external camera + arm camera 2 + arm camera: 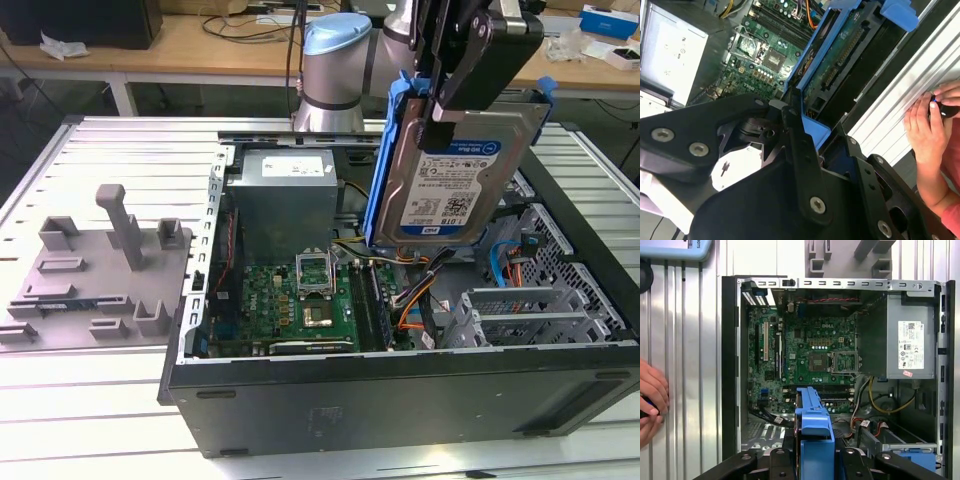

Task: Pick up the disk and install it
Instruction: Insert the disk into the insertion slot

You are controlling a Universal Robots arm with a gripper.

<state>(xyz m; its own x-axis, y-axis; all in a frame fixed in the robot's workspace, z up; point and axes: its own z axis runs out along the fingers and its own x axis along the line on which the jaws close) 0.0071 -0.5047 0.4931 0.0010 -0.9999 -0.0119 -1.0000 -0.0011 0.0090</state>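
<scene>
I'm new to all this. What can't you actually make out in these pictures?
1. Exterior view: part of the inside of the computer case lies hidden behind the disk, which the gripper holds aloft.
2. First wrist view: the disk is edge-on, so its label cannot be seen; the blue bracket faces the camera.
3. Second wrist view: the small dark object in the person's hand is mostly covered by that hand and cut by the picture's edge.

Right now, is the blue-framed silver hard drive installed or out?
Out: the blue-framed silver hard drive hangs upright in the black pincer, above the open black computer case.
</scene>
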